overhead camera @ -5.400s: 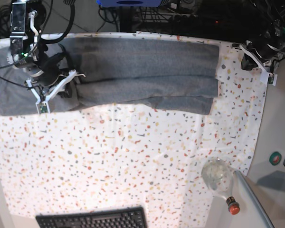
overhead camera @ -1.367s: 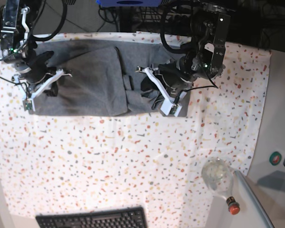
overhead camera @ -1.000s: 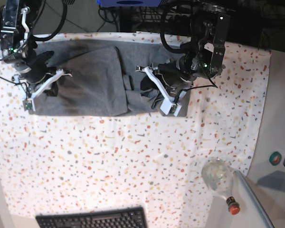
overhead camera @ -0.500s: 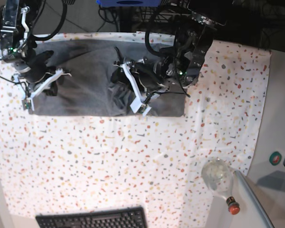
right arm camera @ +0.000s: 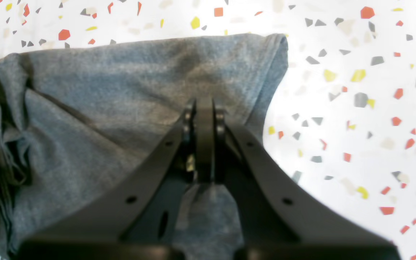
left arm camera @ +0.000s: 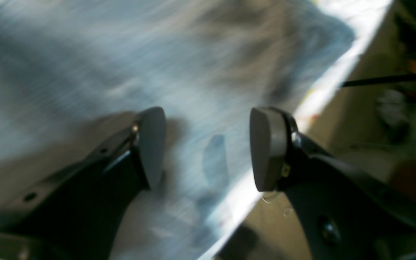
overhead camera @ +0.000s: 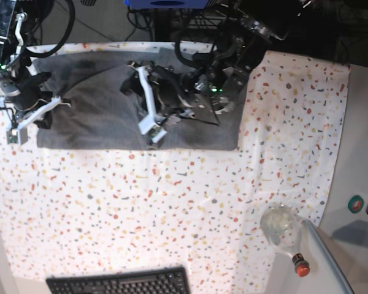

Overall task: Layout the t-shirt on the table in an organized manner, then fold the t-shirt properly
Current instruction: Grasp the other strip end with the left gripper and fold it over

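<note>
Speckled white cloth covered the table (overhead camera: 172,202) beneath me, flecked red, yellow and grey. From my left gripper (left arm camera: 208,148) outward: its jaws stood apart with nothing between them, hovering over the grey t-shirt (overhead camera: 104,116), though that wrist view was blurred. In the base view this gripper (overhead camera: 146,98) hung above the middle of the garment. My right gripper (right arm camera: 205,137) was closed, its fingers pressed together with no gap, over the shirt's edge; whether cloth was pinched there I could not tell. In the base view it (overhead camera: 30,113) sat at the shirt's nine o'clock end. Farther out, a keyboard (overhead camera: 119,283) lay at six o'clock, a clear bottle (overhead camera: 283,231) toward four o'clock.
</note>
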Motion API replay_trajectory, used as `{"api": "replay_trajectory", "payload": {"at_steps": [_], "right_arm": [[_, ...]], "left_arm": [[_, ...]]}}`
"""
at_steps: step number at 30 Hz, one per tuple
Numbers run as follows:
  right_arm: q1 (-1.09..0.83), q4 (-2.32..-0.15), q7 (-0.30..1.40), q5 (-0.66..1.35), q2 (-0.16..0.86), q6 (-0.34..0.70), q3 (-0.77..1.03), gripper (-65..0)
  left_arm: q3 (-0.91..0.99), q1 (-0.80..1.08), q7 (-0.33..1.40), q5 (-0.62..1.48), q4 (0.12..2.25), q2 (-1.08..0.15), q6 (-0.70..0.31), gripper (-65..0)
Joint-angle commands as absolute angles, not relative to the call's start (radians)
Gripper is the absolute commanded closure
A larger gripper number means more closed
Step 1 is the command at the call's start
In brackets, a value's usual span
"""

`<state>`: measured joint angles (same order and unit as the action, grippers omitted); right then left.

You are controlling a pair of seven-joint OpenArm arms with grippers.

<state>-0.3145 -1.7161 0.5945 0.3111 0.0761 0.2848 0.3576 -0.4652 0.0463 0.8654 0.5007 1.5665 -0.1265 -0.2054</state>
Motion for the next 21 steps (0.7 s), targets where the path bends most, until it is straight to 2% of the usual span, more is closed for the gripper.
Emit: {"api": "replay_trajectory", "payload": {"at_steps": [1, 3, 4, 7, 12, 15, 17, 21], "right_arm": [[-0.311, -1.739, 0.573, 0.321, 0.082, 0.295, 0.351, 0.0], [-0.311, -1.742, 0.573, 0.321, 0.084, 0.332, 0.305, 0.0], [-0.309, -1.756, 0.573, 0.320, 0.084, 0.360, 0.282, 0.0], [-0.305, -1.819, 0.581, 0.318, 0.076, 0.389, 0.182, 0.0], [-0.225, -1.868, 0.627, 0.317, 0.076, 0.389, -0.074, 0.0], [-0.125, -1.799, 0.687, 0.321, 0.071, 0.389, -0.214, 0.0], [-0.048, -1.701, 0.690, 0.320, 0.047, 0.389, -0.278, 0.0], [0.054, -1.463, 0.691, 0.321, -0.018, 0.389, -0.283, 0.0]], "left_arm": [[-0.420, 0.062, 0.849, 0.510, 1.621, -0.143, -0.208, -34.9], [-0.312, 0.119, 0.849, 0.510, 1.696, -0.182, -0.208, -31.3], [-0.239, 0.163, 0.849, 0.510, 1.735, -0.205, -0.208, -26.0], [0.024, 0.283, 0.849, 0.510, 1.791, -0.251, -0.208, 0.0], [0.466, 0.406, 0.845, 0.503, 1.773, -0.259, -0.214, 0.0], [0.664, 0.446, 0.845, 0.501, 1.771, -0.259, -0.216, 0.0], [0.739, 0.460, 0.845, 0.501, 1.770, -0.260, -0.232, 0.0], [0.811, 0.461, 0.845, 0.501, 1.770, -0.251, -0.314, 0.0]]}}
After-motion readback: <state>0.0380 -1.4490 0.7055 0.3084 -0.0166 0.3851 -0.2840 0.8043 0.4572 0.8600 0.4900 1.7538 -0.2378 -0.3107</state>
